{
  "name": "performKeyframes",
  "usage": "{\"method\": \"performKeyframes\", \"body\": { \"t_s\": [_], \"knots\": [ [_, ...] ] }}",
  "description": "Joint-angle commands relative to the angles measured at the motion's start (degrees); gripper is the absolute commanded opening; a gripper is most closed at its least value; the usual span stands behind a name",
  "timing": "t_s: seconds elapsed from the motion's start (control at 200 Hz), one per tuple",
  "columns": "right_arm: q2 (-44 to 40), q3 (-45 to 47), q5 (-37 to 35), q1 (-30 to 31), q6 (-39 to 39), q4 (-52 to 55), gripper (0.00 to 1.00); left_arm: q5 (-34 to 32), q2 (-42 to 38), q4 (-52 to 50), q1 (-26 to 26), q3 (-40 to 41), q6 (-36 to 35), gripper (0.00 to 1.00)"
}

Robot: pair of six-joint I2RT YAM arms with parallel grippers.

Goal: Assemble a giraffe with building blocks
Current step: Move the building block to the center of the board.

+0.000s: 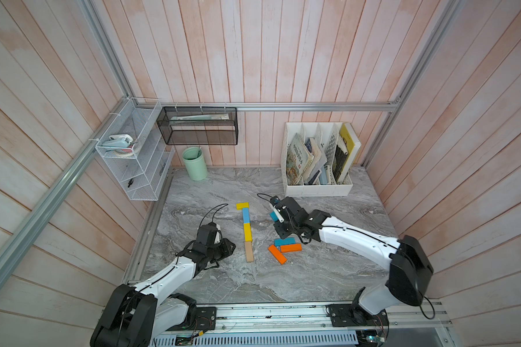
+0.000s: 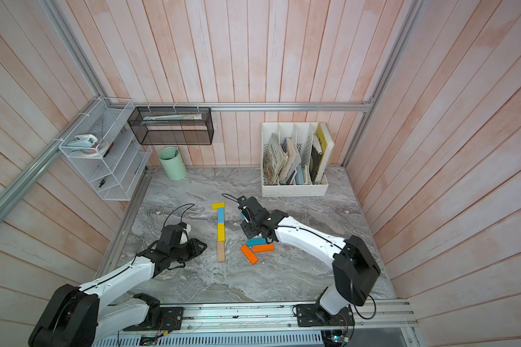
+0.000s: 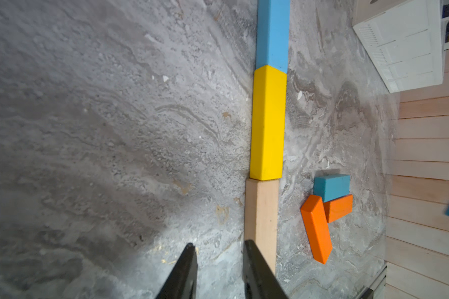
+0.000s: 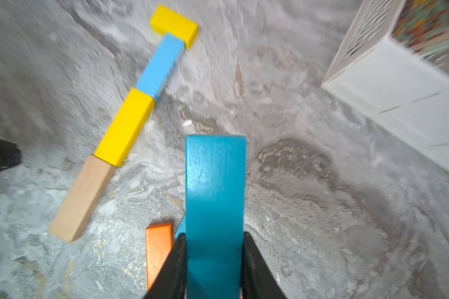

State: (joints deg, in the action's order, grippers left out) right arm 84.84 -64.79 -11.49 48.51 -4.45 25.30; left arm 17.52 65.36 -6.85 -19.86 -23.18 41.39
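Nearest, the left gripper (image 3: pixel 219 248) hangs low just left of the tan block (image 1: pixel 249 251). Its jaws are spread a little with only bare table (image 1: pixel 253 285) between them. Whether a finger touches the tan block cannot be told.

Just right of the tan block, three pieces lie in a cluster. A slanted orange block (image 1: pixel 277 254) touches a second orange block (image 1: pixel 291 247), and a loose teal block (image 1: pixel 284 241) lies against that one's far side.

The giraffe (image 1: pixel 247 231) is partly built and lies flat mid-table. From the tan block at its near end, a long yellow block (image 1: pixel 247 232) and a light blue block (image 1: pixel 245 215) run end to end. A short yellow block (image 1: pixel 242 205) lies crosswise at the far end, jutting left.

Right of the light blue block, the right gripper (image 4: pixel 214 238) pinches the held teal block (image 4: pixel 215 181) by one end, clear of the table.

Against the far wall stand a green cup (image 1: pixel 195 163) on the left and a white file holder (image 1: pixel 316 189) with books on the right.
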Motion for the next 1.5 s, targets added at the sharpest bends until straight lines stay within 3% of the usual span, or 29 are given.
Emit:
{"method": "performKeyframes", "body": {
  "t_s": [0.0,0.045,0.14,0.235,0.49,0.82,1.17,1.37,1.495],
  "knots": [
    [-5.1,5.5,1.8,-0.2,18.6,-7.4,0.00,-0.8,-1.2,-0.8,0.3,-2.0,-2.1,0.35],
    [-7.1,8.0,5.3,0.0,24.7,-10.0,0.00,-1.1,-1.2,-0.9,0.3,-2.3,-2.4,0.34],
    [-10.6,11.9,21.2,0.0,37.5,-10.6,0.00,-1.3,-1.1,-1.4,0.4,-2.5,-2.5,0.34],
    [-11.4,12.9,30.2,-0.6,40.0,-9.5,0.00,-1.4,-1.4,-1.8,0.4,-2.8,-2.5,0.34],
    [-3.8,7.1,39.5,0.2,47.3,7.3,0.00,-1.6,-1.3,-1.0,0.4,-2.4,-2.0,0.34],
    [3.4,10.0,41.5,0.5,46.8,5.1,0.00,-1.5,-1.1,-0.8,0.4,-2.2,-1.8,0.33],
    [7.0,12.2,32.5,-0.6,43.3,3.2,0.00,-1.6,-1.4,-1.2,0.3,-2.4,-1.9,0.33],
    [5.2,12.2,40.0,-0.1,42.2,-1.0,0.00,-1.5,-1.3,-0.8,0.4,-2.1,-1.9,0.33],
    [7.3,11.3,38.9,-0.2,41.5,-1.3,0.00,-1.2,-1.3,-0.9,0.4,-2.4,-1.8,0.33]
  ]
}}
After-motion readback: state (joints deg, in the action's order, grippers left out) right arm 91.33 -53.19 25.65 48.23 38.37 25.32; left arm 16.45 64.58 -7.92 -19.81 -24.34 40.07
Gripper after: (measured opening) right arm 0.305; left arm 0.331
